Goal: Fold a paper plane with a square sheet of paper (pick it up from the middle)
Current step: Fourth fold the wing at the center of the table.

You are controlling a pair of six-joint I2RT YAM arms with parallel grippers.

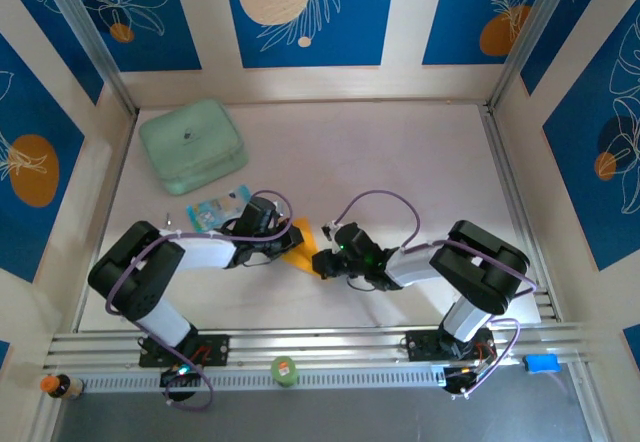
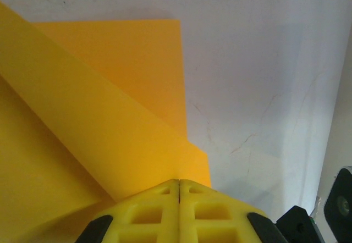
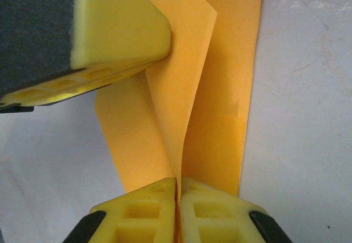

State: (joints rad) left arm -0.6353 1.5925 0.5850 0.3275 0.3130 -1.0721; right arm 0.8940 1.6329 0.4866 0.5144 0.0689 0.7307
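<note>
both clenched: right pincer (image 3: pixel 179 183) nips the square sheet of paper (image 3: pixel 220 89), its crease running straight ahead to the left pincer (image 2: pixel 179 187).

A pale counter (image 1: pixel 400 152) fills the middle of the overhead picture; close up, it shows faint scratches. A mint-green box (image 1: pixel 192 145) with rounded corners lies flat in its upper left. Just below it, apart from it, lies a small blue-and-white packet (image 1: pixel 216 209). Blue wall panels (image 1: pixel 308 12) with white leaf outlines and orange and cream discs close in three sides. Along the bottom edge are a small orange-capped bottle (image 1: pixel 60 386) at lower left, a round green thing (image 1: pixel 285 370) at centre and a blue block (image 1: pixel 541 363) at lower right.
</note>
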